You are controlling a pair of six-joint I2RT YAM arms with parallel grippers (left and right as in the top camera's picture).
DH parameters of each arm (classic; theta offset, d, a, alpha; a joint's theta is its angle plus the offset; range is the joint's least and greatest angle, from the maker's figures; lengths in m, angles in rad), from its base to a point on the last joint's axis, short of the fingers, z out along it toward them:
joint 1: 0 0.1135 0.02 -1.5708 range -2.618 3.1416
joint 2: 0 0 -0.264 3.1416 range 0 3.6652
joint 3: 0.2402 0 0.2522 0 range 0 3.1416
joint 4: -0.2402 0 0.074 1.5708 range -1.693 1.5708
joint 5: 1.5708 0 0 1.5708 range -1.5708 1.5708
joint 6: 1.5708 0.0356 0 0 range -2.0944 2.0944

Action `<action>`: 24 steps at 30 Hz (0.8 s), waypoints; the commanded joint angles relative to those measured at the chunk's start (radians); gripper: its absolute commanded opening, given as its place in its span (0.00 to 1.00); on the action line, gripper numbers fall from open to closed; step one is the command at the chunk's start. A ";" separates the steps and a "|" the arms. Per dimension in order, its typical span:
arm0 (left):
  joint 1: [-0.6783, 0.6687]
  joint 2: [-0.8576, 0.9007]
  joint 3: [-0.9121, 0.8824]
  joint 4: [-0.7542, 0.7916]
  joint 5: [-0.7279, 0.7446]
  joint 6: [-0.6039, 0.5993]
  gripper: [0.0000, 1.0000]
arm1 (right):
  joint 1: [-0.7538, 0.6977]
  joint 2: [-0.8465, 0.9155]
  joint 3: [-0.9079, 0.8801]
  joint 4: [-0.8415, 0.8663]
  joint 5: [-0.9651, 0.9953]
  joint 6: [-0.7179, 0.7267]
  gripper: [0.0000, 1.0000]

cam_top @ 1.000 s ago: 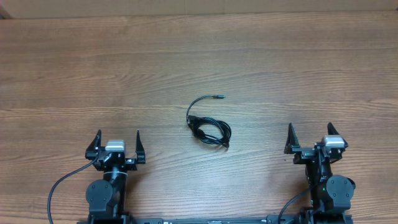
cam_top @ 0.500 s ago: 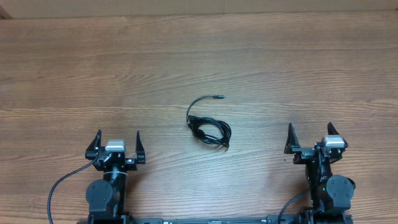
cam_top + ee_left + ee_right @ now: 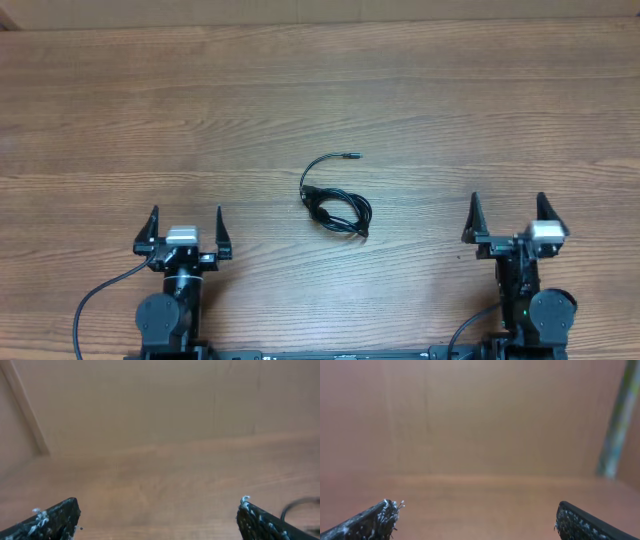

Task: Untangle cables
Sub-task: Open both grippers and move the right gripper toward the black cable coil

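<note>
— What is the worktop (image 3: 420, 90) made of?
— Wood, or a wood-look sheet: brown, with clear grain, smooth, matt with a faint sheen.
— And the cables (image 3: 338, 208)?
— Thin black cords with a plastic-looking jacket, slightly glossy. The plug ends are too small to judge.
— The left pincer (image 3: 187, 212)?
— Black, matt, plastic-looking. Close up, its fingers (image 3: 55, 517) are rough and flecked with whitish fuzz at the tips.
— The right pincer (image 3: 508, 197)?
— Same matt black, same pale flecks. Each carries a smooth, light grey block (image 3: 182, 236).
</note>
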 commanded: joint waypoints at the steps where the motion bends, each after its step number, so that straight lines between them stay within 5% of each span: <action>1: 0.004 -0.010 0.010 0.053 0.048 -0.031 1.00 | -0.003 -0.010 -0.008 0.063 -0.183 0.002 1.00; 9: 0.004 -0.008 0.264 -0.016 0.105 -0.196 1.00 | -0.003 -0.010 0.193 -0.019 -0.375 0.135 1.00; 15: 0.004 0.075 0.515 -0.152 0.196 -0.285 0.99 | -0.003 0.064 0.510 -0.357 -0.364 0.093 1.00; 24: 0.004 0.384 0.955 -0.563 0.457 -0.351 1.00 | -0.003 0.300 0.992 -0.875 -0.519 0.101 1.00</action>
